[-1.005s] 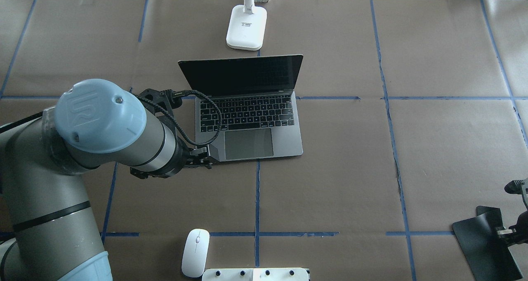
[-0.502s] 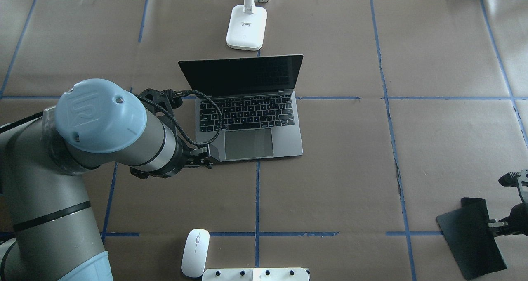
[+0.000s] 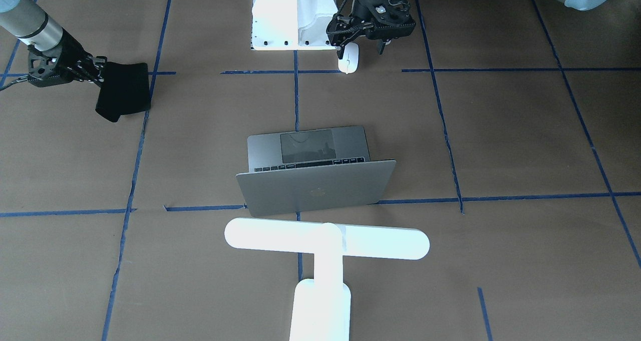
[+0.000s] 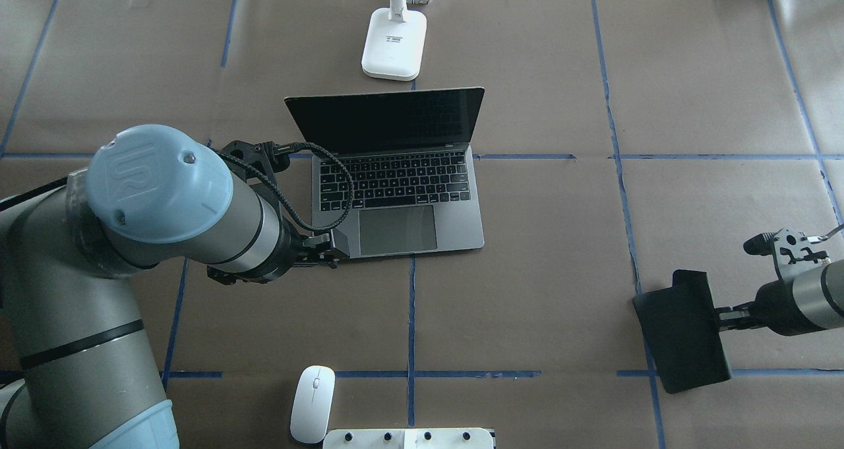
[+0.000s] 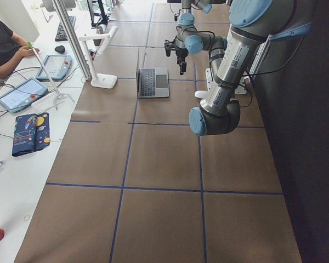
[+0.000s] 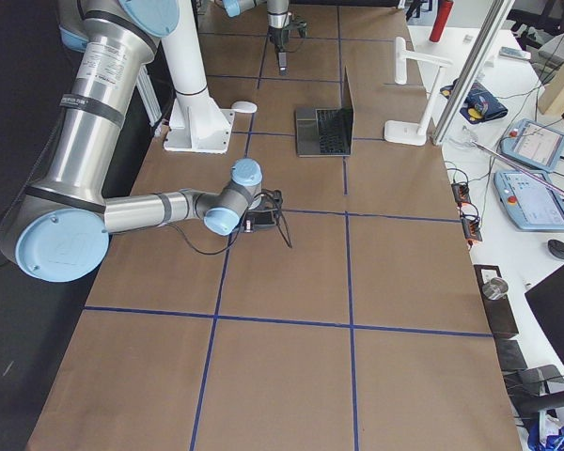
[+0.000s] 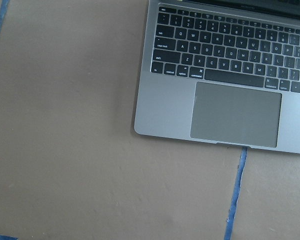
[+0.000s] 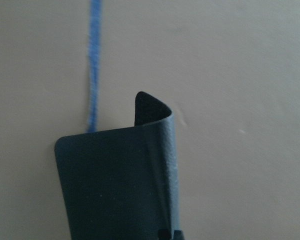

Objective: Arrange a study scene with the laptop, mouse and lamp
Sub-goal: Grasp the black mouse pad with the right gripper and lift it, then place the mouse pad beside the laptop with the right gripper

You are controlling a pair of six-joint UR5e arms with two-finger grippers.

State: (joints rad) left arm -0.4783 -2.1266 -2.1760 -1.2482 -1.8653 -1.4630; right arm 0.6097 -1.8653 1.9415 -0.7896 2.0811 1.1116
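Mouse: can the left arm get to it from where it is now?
Probably yes. The mouse lies uncovered beside the white pedestal, and nothing stands between it and the left tool, which hangs empty at the laptop's front corner. The pedestal close by could crowd the approach.

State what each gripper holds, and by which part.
The right gripper pinches the black mat at one edge; the left gripper holds nothing.

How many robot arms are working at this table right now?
2. The left arm holds the left tool beside the laptop, at its near corner. The right arm is at the right edge, with the right tool gripping a black mat.
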